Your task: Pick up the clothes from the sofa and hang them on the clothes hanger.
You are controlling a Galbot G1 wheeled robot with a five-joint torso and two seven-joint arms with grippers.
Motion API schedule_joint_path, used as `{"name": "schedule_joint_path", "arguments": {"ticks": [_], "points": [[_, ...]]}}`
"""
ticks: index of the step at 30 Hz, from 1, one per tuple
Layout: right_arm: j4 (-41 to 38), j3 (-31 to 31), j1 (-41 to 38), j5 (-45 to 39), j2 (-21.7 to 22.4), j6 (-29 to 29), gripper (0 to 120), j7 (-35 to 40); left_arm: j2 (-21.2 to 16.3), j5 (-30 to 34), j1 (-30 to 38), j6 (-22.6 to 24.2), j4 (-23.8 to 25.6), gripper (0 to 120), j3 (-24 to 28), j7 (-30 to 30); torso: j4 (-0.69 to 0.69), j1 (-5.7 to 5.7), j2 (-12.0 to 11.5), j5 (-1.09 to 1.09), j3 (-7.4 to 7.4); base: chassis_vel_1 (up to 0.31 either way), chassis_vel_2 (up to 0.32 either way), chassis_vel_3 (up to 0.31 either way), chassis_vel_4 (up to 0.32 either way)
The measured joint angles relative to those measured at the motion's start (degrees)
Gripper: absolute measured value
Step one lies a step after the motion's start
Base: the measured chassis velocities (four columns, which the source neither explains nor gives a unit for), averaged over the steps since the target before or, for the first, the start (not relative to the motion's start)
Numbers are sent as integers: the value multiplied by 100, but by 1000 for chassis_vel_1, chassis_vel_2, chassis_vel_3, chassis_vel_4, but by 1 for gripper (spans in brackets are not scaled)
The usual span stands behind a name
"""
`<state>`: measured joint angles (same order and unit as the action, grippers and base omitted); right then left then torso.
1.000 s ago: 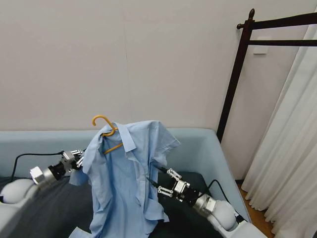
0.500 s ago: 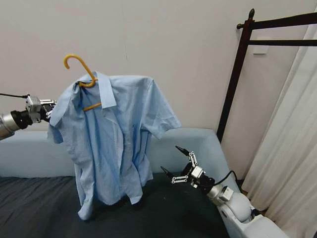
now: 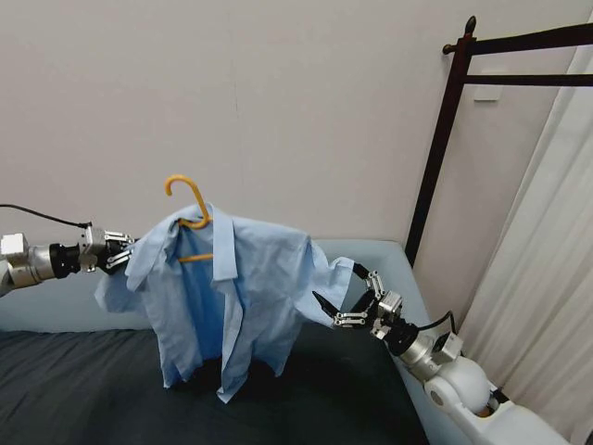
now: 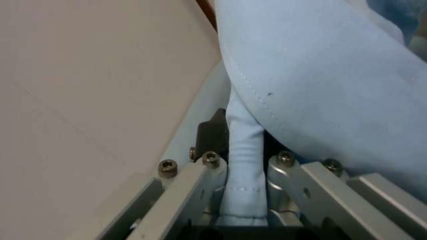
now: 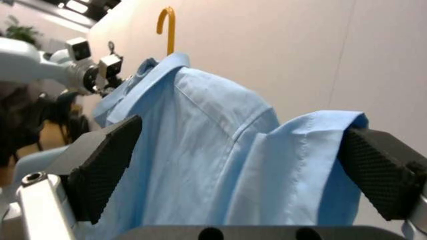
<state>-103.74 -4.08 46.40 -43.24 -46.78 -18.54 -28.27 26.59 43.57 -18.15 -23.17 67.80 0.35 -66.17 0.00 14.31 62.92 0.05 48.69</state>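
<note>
One light-blue short-sleeved shirt [image 3: 232, 297] on one orange plastic hanger [image 3: 188, 197], held in the air above the dark seat of the pale-blue sofa [image 3: 46, 306]. Hem low by the seat; contact not discernible. Of the hanger, the hook and a short piece of bar show, the rest hidden under the collar. Pincers, two: the left pincer [image 3: 122, 252] clamped on a fold of one sleeve; the right pincer [image 3: 338, 286] with fingers apart, either side of the other sleeve's hem. One dark wooden clothes rack [image 3: 435, 158] beside the sofa, cut off at the frame edge, foot hidden.
</note>
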Motion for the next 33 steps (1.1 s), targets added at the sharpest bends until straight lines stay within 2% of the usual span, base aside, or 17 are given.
{"name": "schedule_joint_path", "arguments": {"ticks": [2, 9, 13, 16, 21, 25, 27, 30, 33], "points": [[152, -254, 41, 343, 166, 158, 100, -216, 51, -58, -40, -61, -30, 4, -11, 5, 3, 0, 0, 1, 0, 0, 0, 0, 0], [439, -1275, 651, 1460, 536, 510, 100, -1253, 95, -153, 21, -209, -207, 4, -28, 127, -7, 0, 0, 4, 0, 0, 0, 0, 0], [485, -1650, 700, 1846, 535, 660, 100, -1253, 106, -204, 95, -221, -262, 4, -27, 119, -1, 0, 0, 2, 0, 0, 0, 0, 0], [407, -1669, 681, 1622, 572, 769, 100, -1025, 121, -261, 119, -221, -262, 4, -17, 81, 0, 0, 0, 3, 0, 0, 0, 0, 0], [197, -1171, 457, 754, 652, 889, 100, -625, 215, -428, 126, -241, -280, 4, -1, -67, -3, 0, 0, 1, 0, 0, 0, 0, 0], [317, -141, -398, 31, 584, 979, 100, -677, 446, -504, 22, -275, -239, 4, 28, -178, 1, 0, 0, 0, 0, 0, 0, 0, 0], [376, 22, -565, -24, 545, 1018, 100, -749, 513, -540, 5, -285, -230, 4, 51, -186, 2, 0, 0, 1, 0, 0, 0, 0, 0], [595, 597, -1059, -65, 404, 1218, 100, -1147, 886, -769, -27, -361, -267, 4, 151, -246, 1, 0, 0, -1, 0, 0, 0, 0, 0], [683, 838, -1232, -53, 358, 1288, 100, -1425, 1112, -901, -11, -401, -327, 4, 202, -314, -3, 0, 0, 0, 1, 0, 0, 0, 0]]}}
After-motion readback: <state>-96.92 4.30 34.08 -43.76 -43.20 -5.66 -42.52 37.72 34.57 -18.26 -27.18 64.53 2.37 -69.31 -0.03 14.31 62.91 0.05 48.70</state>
